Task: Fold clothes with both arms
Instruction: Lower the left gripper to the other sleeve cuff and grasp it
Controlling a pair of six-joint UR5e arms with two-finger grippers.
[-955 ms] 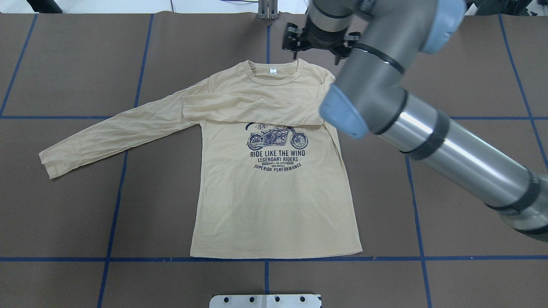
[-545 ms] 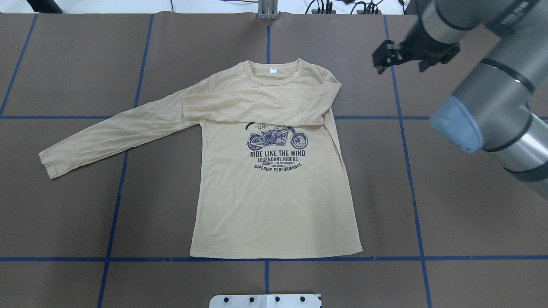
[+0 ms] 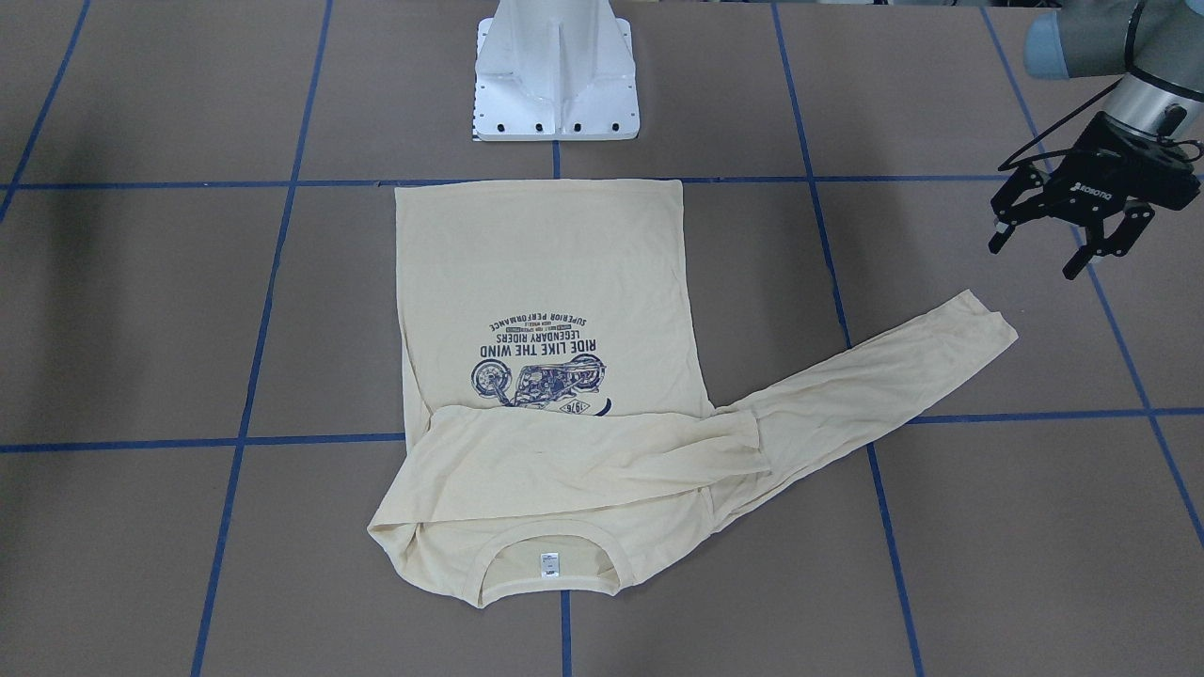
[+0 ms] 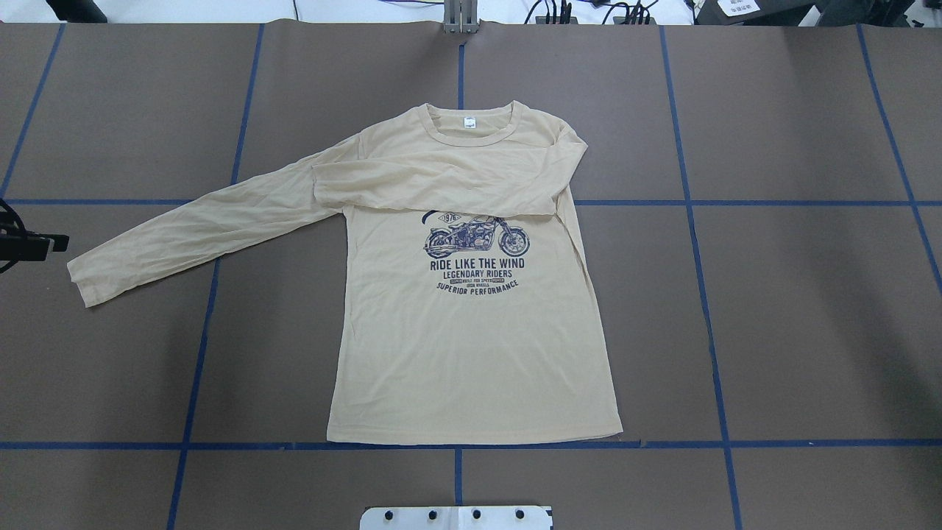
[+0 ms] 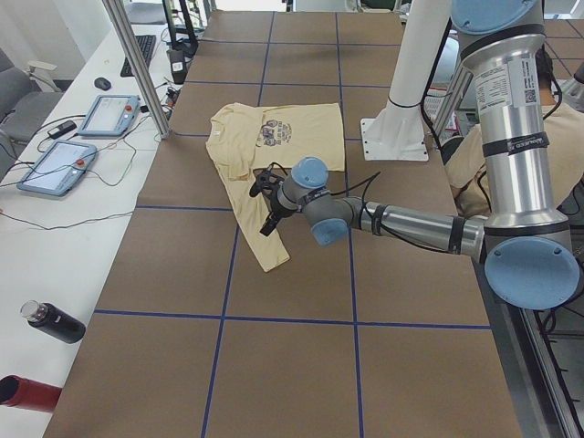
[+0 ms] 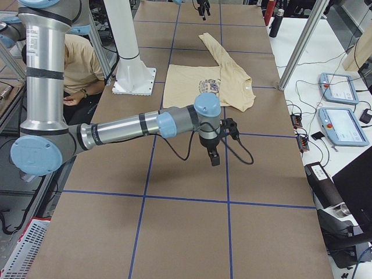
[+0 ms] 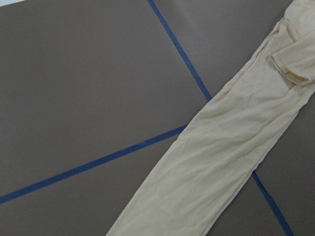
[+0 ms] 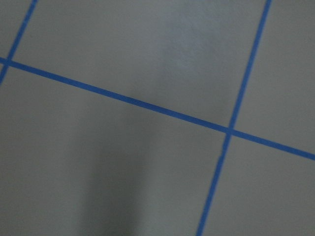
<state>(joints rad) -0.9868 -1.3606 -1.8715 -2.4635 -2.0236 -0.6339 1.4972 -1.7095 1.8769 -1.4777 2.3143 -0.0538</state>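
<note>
The cream-yellow long-sleeved shirt (image 4: 471,338) lies flat, print up, collar (image 4: 471,126) at the far side. One sleeve is folded across the chest (image 4: 434,184). The other sleeve (image 4: 199,228) stretches out to the left, and its cuff (image 3: 986,324) lies flat. My left gripper (image 3: 1033,261) hangs open and empty just beyond that cuff, above the table; only its black edge (image 4: 29,243) shows in the overhead view. The left wrist view looks down on that sleeve (image 7: 221,162). My right gripper (image 6: 214,156) hovers over bare table off the shirt's right side; it is open.
The white pedestal base (image 3: 555,85) stands at the robot's edge of the table. Blue tape lines (image 4: 692,202) cross the brown surface. A bench with tablets (image 5: 55,164) and a bottle (image 5: 55,321) runs along the far side. A person (image 6: 81,64) sits behind the robot.
The right arm swung from over the collar out to the right and left the overhead view. The left gripper has entered at that view's left edge. The shirt has not moved.
</note>
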